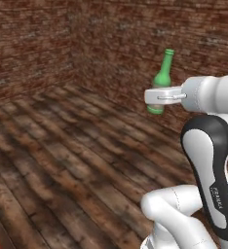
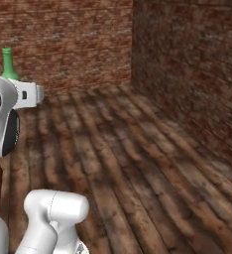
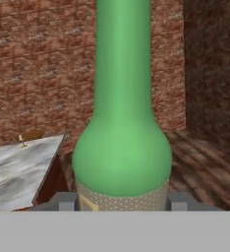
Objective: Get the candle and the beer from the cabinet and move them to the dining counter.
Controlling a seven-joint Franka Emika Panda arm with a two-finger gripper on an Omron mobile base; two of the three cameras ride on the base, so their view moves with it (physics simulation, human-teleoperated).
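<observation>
My hand (image 1: 157,98) is pinching the beer (image 1: 162,78) around its labelled body, upright, well above the plank floor (image 1: 72,146); a marble desk (image 3: 18,172) corner sits left.

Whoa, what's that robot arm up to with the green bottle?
The white arm's gripper is closed around the lower body of the beer, a green glass bottle, carrying it upright in the air above the wooden floor. Brick walls stand behind it. In the hand view, a marble counter lies off to one side.
</observation>
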